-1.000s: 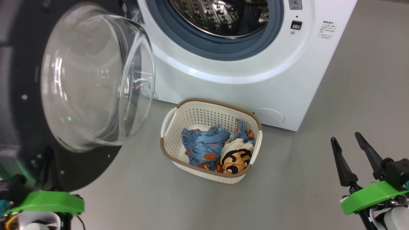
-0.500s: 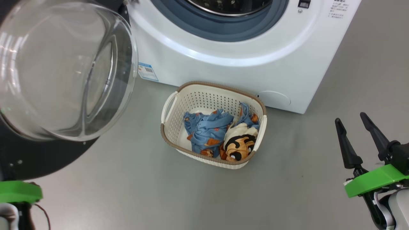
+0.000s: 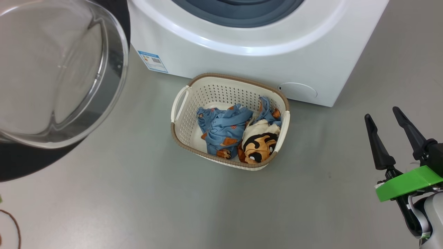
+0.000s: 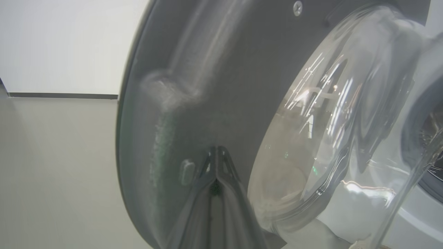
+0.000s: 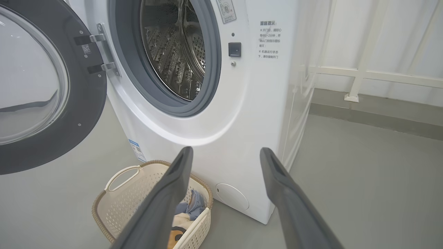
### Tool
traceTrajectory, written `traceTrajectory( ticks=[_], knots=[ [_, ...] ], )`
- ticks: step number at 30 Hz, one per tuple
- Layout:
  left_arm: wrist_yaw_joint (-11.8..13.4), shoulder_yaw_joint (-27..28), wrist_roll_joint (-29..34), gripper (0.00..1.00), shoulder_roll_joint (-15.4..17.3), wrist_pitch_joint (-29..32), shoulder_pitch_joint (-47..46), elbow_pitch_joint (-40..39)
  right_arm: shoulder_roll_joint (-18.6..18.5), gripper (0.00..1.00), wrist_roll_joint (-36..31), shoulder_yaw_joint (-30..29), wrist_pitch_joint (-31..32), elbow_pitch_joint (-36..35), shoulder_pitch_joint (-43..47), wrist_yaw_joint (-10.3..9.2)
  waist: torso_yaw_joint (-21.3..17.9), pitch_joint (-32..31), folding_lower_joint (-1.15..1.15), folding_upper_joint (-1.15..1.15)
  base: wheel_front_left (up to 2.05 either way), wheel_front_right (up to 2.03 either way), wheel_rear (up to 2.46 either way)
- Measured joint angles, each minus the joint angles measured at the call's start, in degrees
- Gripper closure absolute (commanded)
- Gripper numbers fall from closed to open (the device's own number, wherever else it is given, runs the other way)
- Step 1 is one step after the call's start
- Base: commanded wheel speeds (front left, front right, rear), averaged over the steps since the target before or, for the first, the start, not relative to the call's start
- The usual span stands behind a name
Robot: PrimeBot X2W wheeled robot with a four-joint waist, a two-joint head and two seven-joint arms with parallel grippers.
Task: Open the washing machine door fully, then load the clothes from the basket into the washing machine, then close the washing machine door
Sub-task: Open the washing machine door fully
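The washing machine (image 3: pixel 242 58) stands at the top, its steel drum (image 5: pixel 176 52) showing through the open front. The washing machine door (image 3: pixel 20 162) hangs swung out at the left, its glass dome (image 3: pixel 59 69) facing me. The basket (image 3: pixel 221 94) sits on the floor against the machine's front and holds the clothes (image 3: pixel 225 129), blue and cream. My right gripper (image 3: pixel 381 112) is open and empty, to the right of the basket. My left gripper (image 4: pixel 216 148) is shut, empty, its tips close to the door's (image 4: pixel 207 86) dark inner face.
Grey floor surrounds the basket (image 5: pixel 121 204). A blue label (image 3: pixel 152 61) and a round cover (image 3: pixel 297 90) sit low on the machine's front. In the right wrist view a white railing (image 5: pixel 356 79) and a sheer curtain stand right of the machine (image 5: pixel 242 114).
The head camera has tilted down, so the drum and my left gripper have left its view. The door now uncovers the blue label. My right gripper stays open.
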Motion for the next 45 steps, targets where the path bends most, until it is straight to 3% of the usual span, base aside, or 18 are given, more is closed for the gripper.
traceTrajectory(
  ticks=[15, 24, 32, 45],
  knots=[
    [-4.2, 5.7, 3.4, 1.0, 3.6, 0.0, -7.8, 10.9, -1.9, 0.0, 0.0, 0.2, 0.0, -0.8, -1.5, 0.0, -1.8, 3.1, 0.0, 0.0, 0.0, 0.0, 0.0],
    [-4.4, 8.6, 6.3, 1.0, 5.3, 0.0, -10.8, 13.7, -2.5, 0.0, 0.0, 0.4, 0.0, -1.5, -3.2, 0.0, -2.8, 5.7, 0.0, 0.0, 0.0, 0.0, 0.0],
    [-4.5, 11.2, 8.4, 1.0, 5.1, 0.0, -11.0, 13.3, -2.3, 0.0, -0.1, 0.6, 0.0, -1.4, -3.5, 0.0, -3.6, 6.0, 0.0, 0.0, 0.0, 0.0, 0.0],
    [-7.1, 10.9, 12.9, 1.0, 1.9, 0.0, -5.2, 7.0, 0.3, 0.0, -0.1, 1.2, -0.2, -0.2, -2.4, 0.0, -3.6, 0.0, -0.01, 0.0, 0.0, 0.0, 0.0]
  ],
)
